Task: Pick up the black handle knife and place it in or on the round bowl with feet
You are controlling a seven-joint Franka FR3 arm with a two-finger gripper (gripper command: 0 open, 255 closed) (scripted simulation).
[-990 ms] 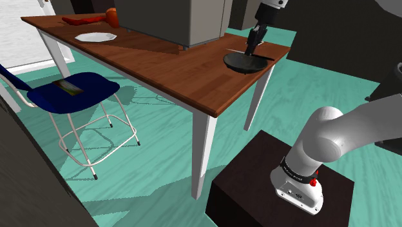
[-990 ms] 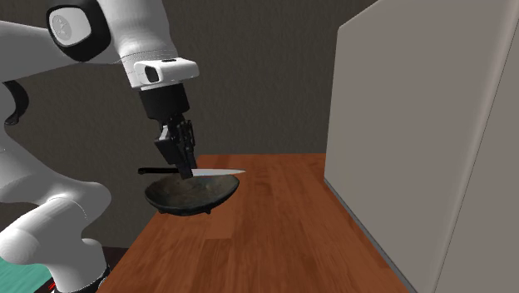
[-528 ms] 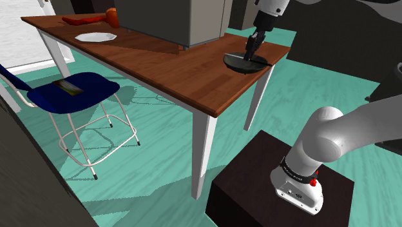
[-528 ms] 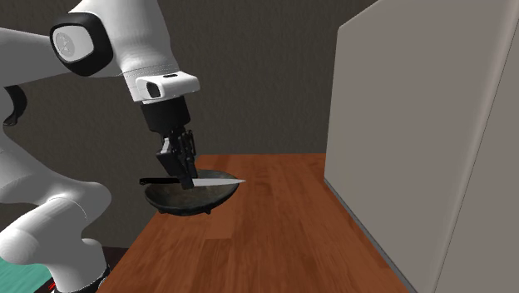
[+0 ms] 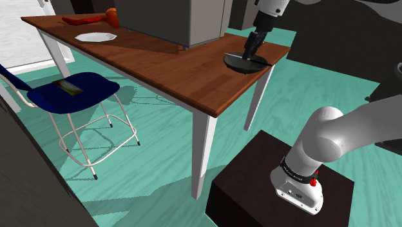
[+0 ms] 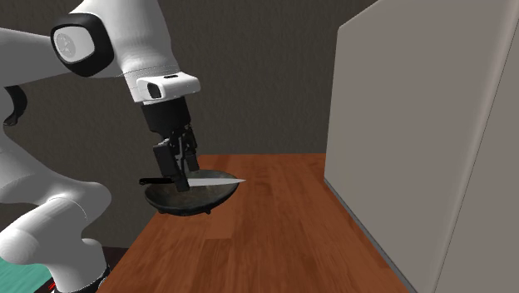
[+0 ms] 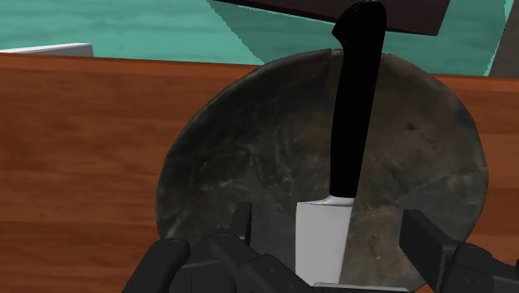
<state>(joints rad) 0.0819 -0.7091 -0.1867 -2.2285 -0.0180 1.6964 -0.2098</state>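
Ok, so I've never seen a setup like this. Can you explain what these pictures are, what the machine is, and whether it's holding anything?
This is a simulated white robot arm with a black two-finger gripper. It is mounted on a dark box beside a brown table. One picture looks down over the table from beside that box. Another looks along the table from close by. The third comes from a camera on the hand itself.

On the table are a dark round bowl, a big grey box and, at the far end, a white plate. A blue chair stands alongside. A black-handled knife lies across the bowl. The fingers stand apart on either side of its blade without touching it, so nothing is held.
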